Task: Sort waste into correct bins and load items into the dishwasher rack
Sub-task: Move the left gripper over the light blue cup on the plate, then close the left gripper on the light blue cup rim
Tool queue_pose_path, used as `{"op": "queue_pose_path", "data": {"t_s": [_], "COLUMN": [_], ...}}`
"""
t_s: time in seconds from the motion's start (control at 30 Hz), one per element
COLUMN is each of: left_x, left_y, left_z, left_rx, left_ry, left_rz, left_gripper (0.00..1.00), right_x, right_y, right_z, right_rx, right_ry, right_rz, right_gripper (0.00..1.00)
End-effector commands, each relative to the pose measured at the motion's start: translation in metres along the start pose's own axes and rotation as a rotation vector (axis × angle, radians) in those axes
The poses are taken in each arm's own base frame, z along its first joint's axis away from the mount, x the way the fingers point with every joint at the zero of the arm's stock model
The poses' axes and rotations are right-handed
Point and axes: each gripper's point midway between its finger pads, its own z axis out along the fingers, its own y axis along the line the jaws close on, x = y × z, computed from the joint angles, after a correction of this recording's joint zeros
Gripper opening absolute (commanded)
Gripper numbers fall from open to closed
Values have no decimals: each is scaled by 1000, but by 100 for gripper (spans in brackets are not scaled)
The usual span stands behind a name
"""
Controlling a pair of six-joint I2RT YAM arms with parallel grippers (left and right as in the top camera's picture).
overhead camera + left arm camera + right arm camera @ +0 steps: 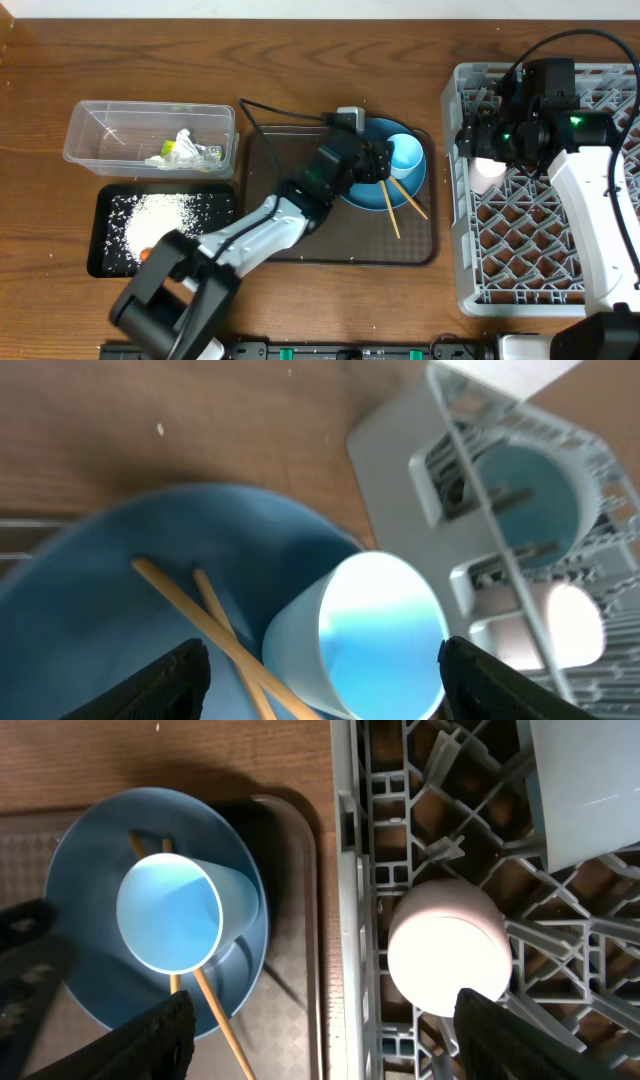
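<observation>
The light blue cup (405, 155) stands upright on the round blue plate (362, 192), with the wooden chopsticks (406, 200) resting across the plate. My left gripper (318, 678) is open and straddles the cup (365, 635) and chopsticks (205, 625). The pink cup (487, 175) sits upside down in the grey dishwasher rack (520, 290). My right gripper (322, 1030) is open above the rack's left edge, beside the pink cup (448, 952). The clear tub (150, 135) holds the wrapper and tissue (185, 150). The black tray (160, 225) holds rice and the carrot (146, 254).
The plate sits on a brown textured serving tray (300, 240) in the middle of the wooden table. A white bowl (585, 790) shows at the top right of the right wrist view, inside the rack.
</observation>
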Motion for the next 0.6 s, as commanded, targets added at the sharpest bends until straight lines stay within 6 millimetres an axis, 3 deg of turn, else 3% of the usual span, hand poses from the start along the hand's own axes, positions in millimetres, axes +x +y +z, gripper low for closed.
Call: {"op": "queue_pose_path", "data": {"t_s": [0.0, 0.2, 0.43, 0.57], "left_x": [8, 22, 25, 29], "left_y": [-4, 4, 7, 9], "left_z": [12, 20, 21, 20], "left_rx": [6, -13, -24, -35], "left_ry": [9, 39, 52, 67], "left_rz": [14, 16, 15, 15], "left_gripper": [77, 75, 54, 53], "right_x": [-5, -5, -5, -5], "right_y": [4, 4, 4, 4], "right_z": [-7, -7, -7, -7], "right_rx": [-10, -10, -10, -10], "right_ry": [-23, -21, -21, -20], "right_rz": [-20, -19, -19, -19], "right_gripper": [82, 82, 82, 82]}}
